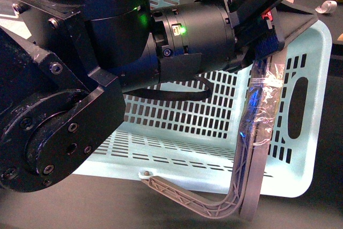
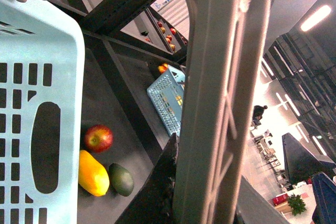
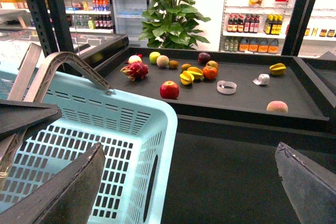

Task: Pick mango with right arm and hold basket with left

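Looming closest, left gripper [image 1: 265, 33] is clamped on the basket's [image 1: 305, 148] handle [image 1: 257, 116], so holding looks done; right gripper's [image 3: 189, 192] jaws gape empty, mango [image 3: 277, 68] yet unpicked near the apple beside the basket.

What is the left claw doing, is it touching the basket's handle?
Touching. The front view shows the left gripper clamped on the taped handle of the basket, with no gap; the left wrist view shows that handle running through its jaws.
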Robot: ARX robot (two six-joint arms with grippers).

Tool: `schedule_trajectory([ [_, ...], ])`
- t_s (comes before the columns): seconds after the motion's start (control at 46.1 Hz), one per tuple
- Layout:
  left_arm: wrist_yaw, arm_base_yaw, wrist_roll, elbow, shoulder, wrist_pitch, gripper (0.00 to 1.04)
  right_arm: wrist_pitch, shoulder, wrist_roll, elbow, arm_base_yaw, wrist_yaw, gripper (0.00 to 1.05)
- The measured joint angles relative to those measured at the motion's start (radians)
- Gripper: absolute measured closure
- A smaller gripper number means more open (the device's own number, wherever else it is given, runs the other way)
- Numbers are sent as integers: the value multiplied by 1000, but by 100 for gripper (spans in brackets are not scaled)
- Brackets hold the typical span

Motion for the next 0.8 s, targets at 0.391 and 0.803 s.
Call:
schedule_trajectory([
  [0.391,-9,0,3,0,0,-3,95,0,0,0,0,0,0,8],
  [0.803,-9,0,3,0,0,-3,95,0,0,0,0,0,0,8],
])
